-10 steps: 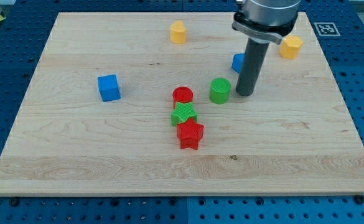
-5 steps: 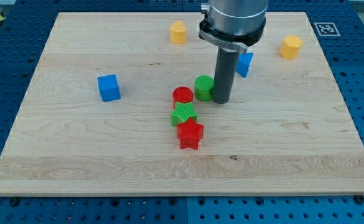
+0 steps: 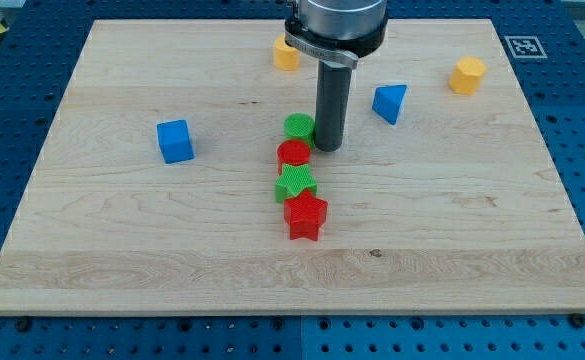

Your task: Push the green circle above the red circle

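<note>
The green circle [image 3: 297, 127] lies just above the red circle [image 3: 293, 153] near the board's middle, touching or nearly touching it. My tip [image 3: 328, 148] stands right against the green circle's right side, level with the gap between the two circles. Below the red circle sit a green star [image 3: 295, 184] and a red star [image 3: 305, 215] in a near-vertical line.
A blue cube [image 3: 174, 141] lies at the view's left. A blue triangular block [image 3: 390, 103] lies right of my tip. A yellow block [image 3: 286, 54] sits at the top, partly behind the arm. Another yellow block [image 3: 467, 75] sits top right. The wooden board [image 3: 122, 250] ends at blue perforated table.
My tip has moved left and slightly up, pushing the green circle from the right of the red circle to just above it. The other blocks have not moved.
</note>
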Action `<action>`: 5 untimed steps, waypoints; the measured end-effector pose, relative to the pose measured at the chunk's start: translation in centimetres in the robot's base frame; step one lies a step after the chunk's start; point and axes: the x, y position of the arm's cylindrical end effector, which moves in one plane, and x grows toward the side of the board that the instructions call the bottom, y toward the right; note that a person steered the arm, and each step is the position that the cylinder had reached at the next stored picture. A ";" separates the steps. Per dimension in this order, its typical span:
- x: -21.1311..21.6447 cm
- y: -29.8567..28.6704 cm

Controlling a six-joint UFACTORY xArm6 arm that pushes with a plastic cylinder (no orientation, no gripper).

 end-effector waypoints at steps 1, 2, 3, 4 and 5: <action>-2.0 0.5; -2.0 0.1; -2.0 -1.7; -1.9 -1.8; -3.7 -1.8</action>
